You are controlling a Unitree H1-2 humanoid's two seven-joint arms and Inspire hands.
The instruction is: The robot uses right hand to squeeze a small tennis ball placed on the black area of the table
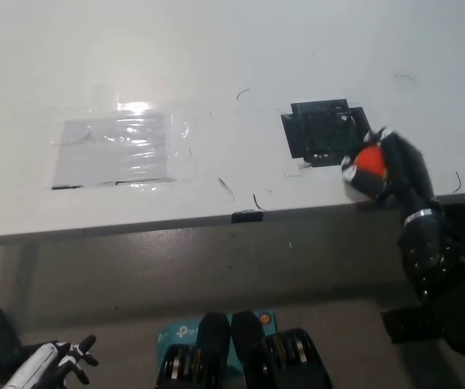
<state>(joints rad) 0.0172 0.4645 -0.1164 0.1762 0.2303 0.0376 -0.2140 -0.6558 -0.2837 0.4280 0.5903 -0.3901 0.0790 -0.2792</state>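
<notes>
My right hand [382, 172] is wrapped around the ball [369, 160], low over the desk [216, 49] near its front edge, just beside the black patch [323, 132]. Open white surface stretches behind and leftward. My left hand [54, 363] rests below the desk, fingers spread.

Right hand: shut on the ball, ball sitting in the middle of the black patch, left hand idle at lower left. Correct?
Not quite. In the head view the right hand is shut on the ball, but the ball is not in the middle of the black patch; it is at the patch's lower-right corner, near the table edge. The left hand does rest at lower left.
</notes>
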